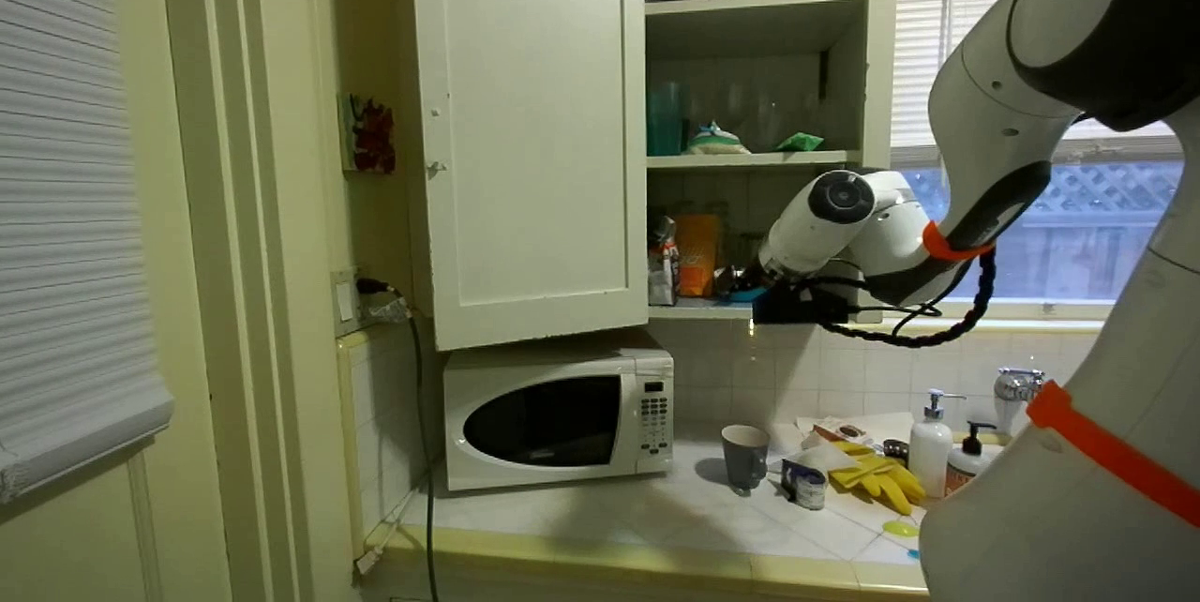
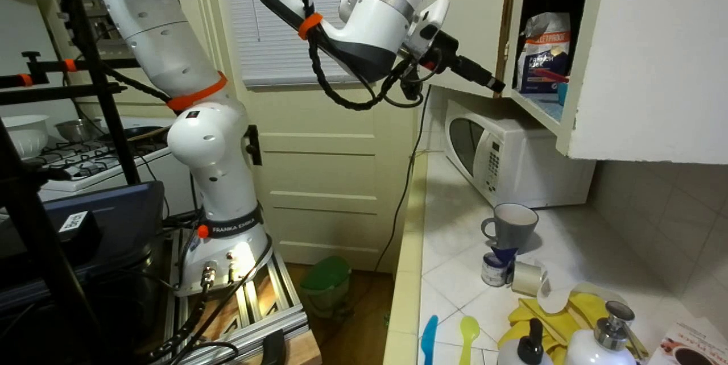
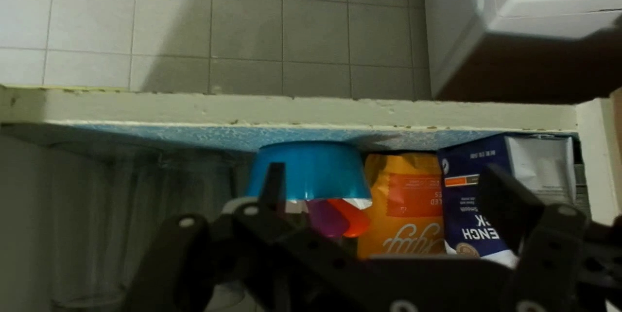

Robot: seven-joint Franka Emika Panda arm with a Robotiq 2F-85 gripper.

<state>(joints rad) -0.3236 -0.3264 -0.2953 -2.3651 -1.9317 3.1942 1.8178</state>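
Wrist view is flipped, so the shelf [image 3: 316,110] shows up top and everything looks like it's hanging off it lol. One end effector [image 3: 387,181], fingers spread wide, and the nearest stuff is one blue bowl [image 3: 313,168] and one orange bag [image 3: 410,195]. One finger overlaps the bowl from there, but in an exterior view the tips look short of the cabinet [image 2: 654,69], so it seems apart from both. The bowl sits upright on the bottom cabinet shelf, with one purple utensil [image 3: 324,218] and one orange utensil [image 3: 354,219] poking out, plus pale bits I can't make out. Orange bag stands right beside it, and next to that is one navy bag [image 3: 464,195], so two bags total. Clear glasses [image 3: 121,215] are on the bowl's other side, too blurry to count.

Down on the desk [image 2: 452,262], white tile with a yellowish edge: one white microwave [image 1: 560,419], one grey mug [image 2: 515,231], one small can [image 2: 495,270], one pale cup-like thing [image 2: 526,278] lying by the can, two pump bottles [image 1: 930,457], one blue knife [image 2: 429,339], one green spoon [image 2: 469,331], and a heap of yellow gloves [image 1: 877,475] (can't tell how many). Wall [image 1: 787,377] behind the desk is tiled too.

Room's a kitchen: one window [image 1: 1078,236], one door [image 2: 324,183] with a white blind [image 2: 273,58], one gas stove [image 2: 62,157], and one green bin [image 2: 326,282] on a wooden floor [image 2: 364,331].
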